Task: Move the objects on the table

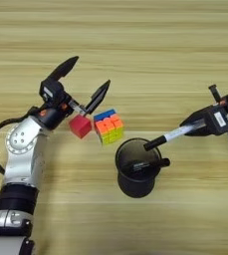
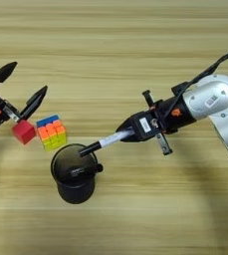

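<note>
Light wood-grain table (image 1: 150, 45) in horizontal stripes fills both views.

Item 1, pen (image 2: 116, 137): slim, pale grey barrel with a black tip, right of centre, slanting down-left over the rim of the black cup (image 1: 137, 169). We judge it light, stiff and smooth, prone to swivel; best pinched mid-barrel. Our right gripper (image 2: 135, 130) holds its upper end, fingers pressed onto the barrel.

Item 2, red cube (image 1: 80, 125): small, plain, left of centre. We judge it light and rigid, flat faces suiting a grip on opposite sides. Our left gripper (image 1: 87, 81) stands just above it, fingers spread wide, pinching nothing.

Item 3, puzzle cube (image 1: 109, 126): multicoloured, three by three, just beside the red cube on its right. Rigid, though its layers may twist; take it squarely across two faces.

A black marker (image 1: 148, 164) stands in the cup, leaning out over its right rim.
</note>
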Controlling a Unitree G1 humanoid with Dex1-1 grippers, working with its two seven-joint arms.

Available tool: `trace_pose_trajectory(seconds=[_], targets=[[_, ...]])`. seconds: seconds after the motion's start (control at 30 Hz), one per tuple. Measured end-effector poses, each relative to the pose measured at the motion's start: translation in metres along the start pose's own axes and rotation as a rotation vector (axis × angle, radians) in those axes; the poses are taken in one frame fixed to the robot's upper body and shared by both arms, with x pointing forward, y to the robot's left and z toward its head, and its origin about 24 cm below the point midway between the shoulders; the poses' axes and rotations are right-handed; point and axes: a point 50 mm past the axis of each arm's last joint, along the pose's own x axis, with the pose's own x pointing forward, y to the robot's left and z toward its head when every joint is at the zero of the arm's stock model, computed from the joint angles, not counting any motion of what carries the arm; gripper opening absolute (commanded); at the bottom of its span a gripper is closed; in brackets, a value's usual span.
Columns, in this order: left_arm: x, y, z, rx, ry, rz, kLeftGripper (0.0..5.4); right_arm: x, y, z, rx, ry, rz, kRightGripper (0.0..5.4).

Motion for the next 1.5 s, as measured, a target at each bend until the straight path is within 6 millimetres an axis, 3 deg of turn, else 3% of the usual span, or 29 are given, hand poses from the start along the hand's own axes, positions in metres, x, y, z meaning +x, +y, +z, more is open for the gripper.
trace_pose_trajectory(seconds=[0.23,0.6,1.5], targets=[[0.001,-0.002,-0.001,-0.008,-0.005,0.006,5.40,0.001,-0.014,0.013,-0.094,0.054,-0.022,0.74],[0.002,-0.003,-0.001,-0.009,-0.008,0.006,5.40,0.014,-0.015,0.026,-0.155,0.054,-0.007,0.74],[0.002,-0.003,-0.001,-0.010,-0.010,0.008,5.40,0.040,-0.009,0.027,-0.159,0.036,0.027,0.74]])
